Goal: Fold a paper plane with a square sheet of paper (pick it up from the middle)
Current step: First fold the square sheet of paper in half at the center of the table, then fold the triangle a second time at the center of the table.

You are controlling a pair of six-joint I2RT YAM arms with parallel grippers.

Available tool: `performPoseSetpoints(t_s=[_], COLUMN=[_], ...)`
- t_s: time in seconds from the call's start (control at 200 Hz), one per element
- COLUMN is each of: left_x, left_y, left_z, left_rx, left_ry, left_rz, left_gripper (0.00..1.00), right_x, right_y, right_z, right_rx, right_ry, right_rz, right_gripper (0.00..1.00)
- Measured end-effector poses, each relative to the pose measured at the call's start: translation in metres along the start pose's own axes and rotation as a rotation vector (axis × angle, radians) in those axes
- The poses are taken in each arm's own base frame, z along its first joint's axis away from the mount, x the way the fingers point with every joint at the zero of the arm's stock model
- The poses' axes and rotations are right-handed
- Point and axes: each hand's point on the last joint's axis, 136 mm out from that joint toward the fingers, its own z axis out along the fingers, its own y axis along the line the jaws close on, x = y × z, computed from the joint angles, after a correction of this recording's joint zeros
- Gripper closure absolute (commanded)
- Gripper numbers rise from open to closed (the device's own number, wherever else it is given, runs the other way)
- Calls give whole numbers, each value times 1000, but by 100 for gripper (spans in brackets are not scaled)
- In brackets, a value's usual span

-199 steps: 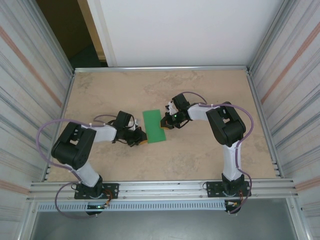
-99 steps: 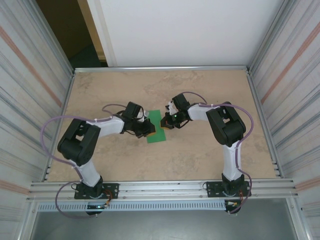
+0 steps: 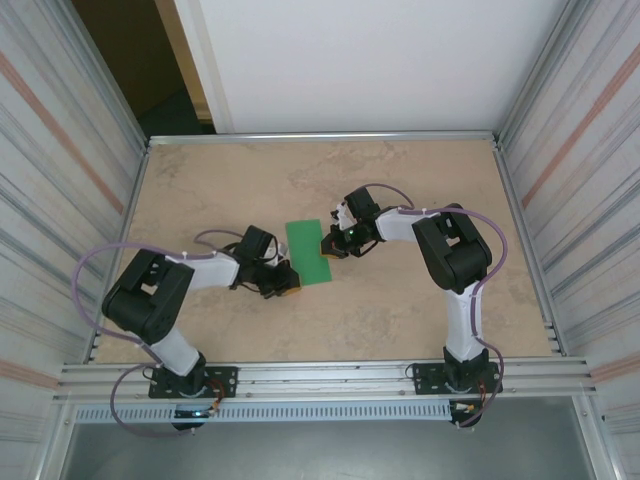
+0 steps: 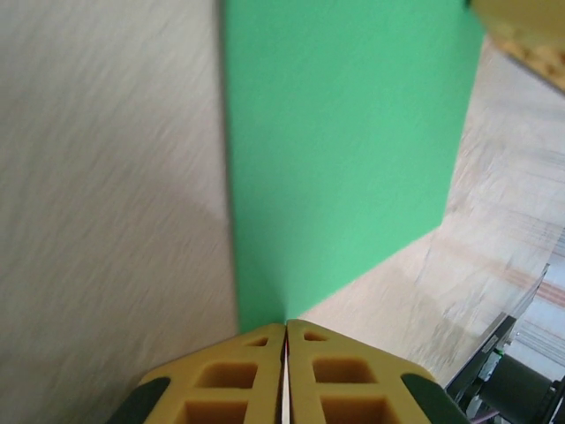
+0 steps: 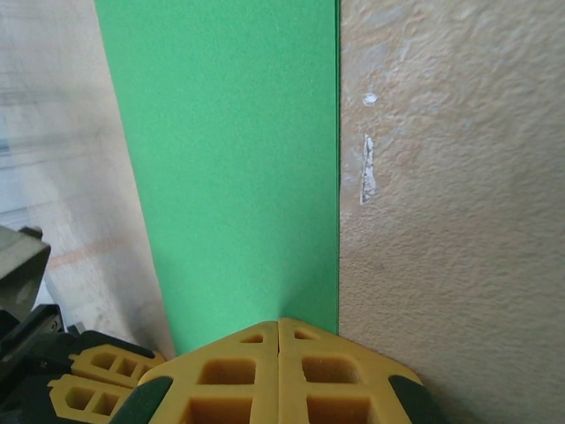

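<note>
Paper (image 5: 229, 159) top cut off; near edge prob. under R tool (image 5: 279, 321).

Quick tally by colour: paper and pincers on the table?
Green: 1, the square sheet of paper
Yellow: 2, left pincer and right pincer
Total: 3

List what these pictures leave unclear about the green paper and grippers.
- Left wrist view: whether the shut left gripper pinches the square sheet of paper; its fingers hide the corner.
- Right wrist view: the same for the right gripper; the top edge cuts off the paper's far end.
- Top external view: any creases, too small.
</note>
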Motion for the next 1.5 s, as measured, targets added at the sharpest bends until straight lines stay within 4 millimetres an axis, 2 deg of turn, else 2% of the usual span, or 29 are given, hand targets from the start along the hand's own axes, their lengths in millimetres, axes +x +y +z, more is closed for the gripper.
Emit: performPoseSetpoints(t_s=[0.195,0.381,0.496,0.611,0.697,0.812,0.942,1.037,1.198,1.303,1.503], left_x=[10,-14,-33,-51,-61,-73,-86,-97,-106,-105,-101], left_y=[7,-21,-36,-49,-54,-59,-64,-71,-71,-66,-62], left_z=[-20,-47,-52,-45,-35,-20,-11,-5,5,12,14], left_rx=[-53,-10,28,66,75,75,69,72,65,52,30], left_ry=[-34,-189,-262,-291,-281,-263,-258,-262,-250,-224,-201], left_rz=[-26,14,30,32,33,35,37,43,39,28,24], left_gripper=[80,67,58,52,49,48,46,46,46,46,46], right_x=[-1,3,5,-2,0,6,20,30,30,30,34], right_y=[5,3,7,26,34,18,-18,-33,-31,-30,-33], right_z=[-4,-18,-34,-65,-89,-110,-112,-109,-114,-114,-110], right_rx=[1,81,120,115,106,120,164,195,178,163,151], right_ry=[-13,-22,-46,-145,-216,-291,-293,-283,-320,-334,-331], right_rz=[-11,24,58,48,43,91,172,193,179,190,206], right_gripper=[90,78,65,52,44,34,24,22,23,25,27])
